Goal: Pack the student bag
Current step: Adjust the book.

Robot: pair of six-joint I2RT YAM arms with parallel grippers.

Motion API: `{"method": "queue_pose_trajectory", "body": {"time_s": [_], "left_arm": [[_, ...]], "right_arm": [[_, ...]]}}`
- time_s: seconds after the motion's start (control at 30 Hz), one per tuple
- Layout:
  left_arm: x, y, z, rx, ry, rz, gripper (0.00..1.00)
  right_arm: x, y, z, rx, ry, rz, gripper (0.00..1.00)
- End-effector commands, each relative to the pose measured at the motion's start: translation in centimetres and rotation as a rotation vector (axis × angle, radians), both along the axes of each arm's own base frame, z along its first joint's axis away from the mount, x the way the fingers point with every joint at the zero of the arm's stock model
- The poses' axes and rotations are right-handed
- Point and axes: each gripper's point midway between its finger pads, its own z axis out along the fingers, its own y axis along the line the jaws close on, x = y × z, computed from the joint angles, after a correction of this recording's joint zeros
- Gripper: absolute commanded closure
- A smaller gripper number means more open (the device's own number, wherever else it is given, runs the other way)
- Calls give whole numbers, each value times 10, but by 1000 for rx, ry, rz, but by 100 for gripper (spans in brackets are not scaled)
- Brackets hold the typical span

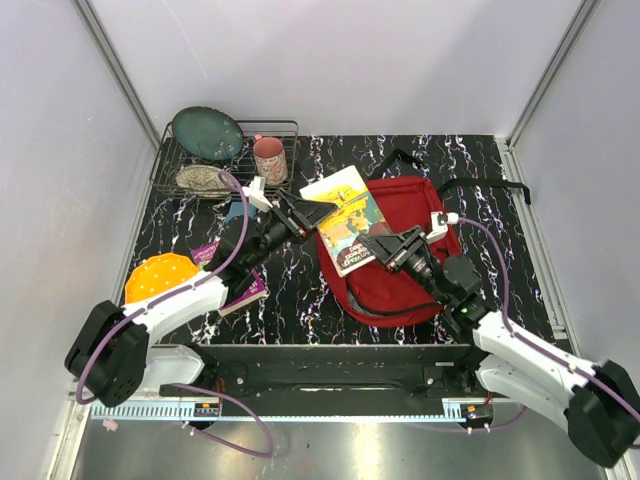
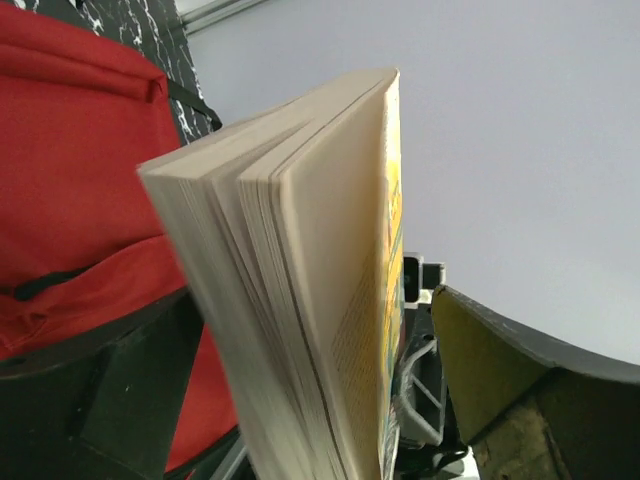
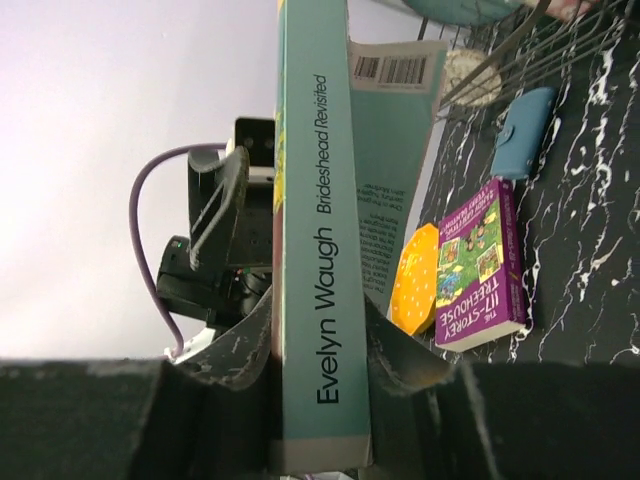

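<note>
The student bag (image 1: 405, 285) lies red and flat on the table right of centre, also at the left of the left wrist view (image 2: 70, 150). Above its left edge a paperback (image 1: 345, 218) with a yellow cover hangs in the air. My right gripper (image 3: 320, 350) is shut on its teal spine (image 3: 312, 250), a finger (image 3: 395, 345) pressed against each side. My left gripper (image 2: 310, 380) straddles the book's page edges (image 2: 300, 300) with its jaws open wide, and its right finger (image 2: 500, 360) stands off the cover.
A wire rack (image 1: 165, 172) with a dark plate and a pink mug (image 1: 269, 158) stands at the back left. On the table's left lie a purple book (image 1: 235, 285), an orange octagonal thing (image 1: 158, 277) and a small blue case (image 1: 237, 210).
</note>
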Motion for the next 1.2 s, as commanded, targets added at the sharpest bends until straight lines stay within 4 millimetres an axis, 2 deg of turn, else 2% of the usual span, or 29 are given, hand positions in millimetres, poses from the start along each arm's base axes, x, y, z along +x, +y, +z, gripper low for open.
{"method": "queue_pose_trajectory", "body": {"time_s": [0.0, 0.03, 0.13, 0.17, 0.3, 0.37, 0.4, 0.47, 0.5, 0.53, 0.57, 0.6, 0.63, 0.67, 0.77, 0.87, 1.0, 1.17], "left_arm": [[-7, 15, 30, 42, -115, 40, 1], [-6, 18, 21, 75, -97, 52, 1], [-7, 27, 18, 49, -90, 68, 1], [-8, 28, 20, 33, -96, 68, 1], [-18, 29, 29, -49, -148, 26, 1], [-23, 30, 41, -98, -197, 4, 1], [-26, 26, 38, -101, -202, -27, 1], [-36, 25, 54, -174, -277, -72, 1], [-36, 20, 46, -184, -269, -105, 1], [-46, 22, 63, -262, -329, -134, 1], [-43, 17, 54, -275, -319, -156, 1], [-53, 17, 64, -314, -373, -199, 1], [-53, 14, 65, -343, -354, -228, 1], [-48, 9, 55, -341, -327, -242, 1], [-50, 9, 51, -360, -323, -241, 1], [-54, 16, 61, -369, -371, -210, 1], [-62, 23, 81, -377, -462, -192, 1], [-75, 17, 107, -415, -555, -237, 1]], "right_arm": [[-3, -31, 69, 79, -120, -141, 100], [-1, -37, 66, 80, -101, -171, 100], [-3, -54, 72, 162, -64, -225, 100], [-3, -57, 70, 210, -25, -229, 100], [-2, -71, 82, 350, 7, -242, 100], [-6, -69, 97, 403, -2, -195, 100], [-4, -66, 98, 418, 8, -181, 100], [-9, -67, 117, 517, -11, -124, 100], [-4, -64, 116, 535, 3, -111, 100], [-10, -65, 131, 590, -40, -74, 100], [-12, -65, 140, 629, -46, -46, 100], [-14, -61, 147, 653, -71, -7, 100], [-15, -59, 152, 665, -78, 16, 100], [-18, -58, 166, 677, -107, 39, 100], [-22, -49, 183, 652, -156, 86, 100], [-23, -49, 186, 615, -168, 67, 100], [-21, -51, 176, 564, -142, 22, 100], [-23, -49, 174, 594, -139, 59, 100]]}}
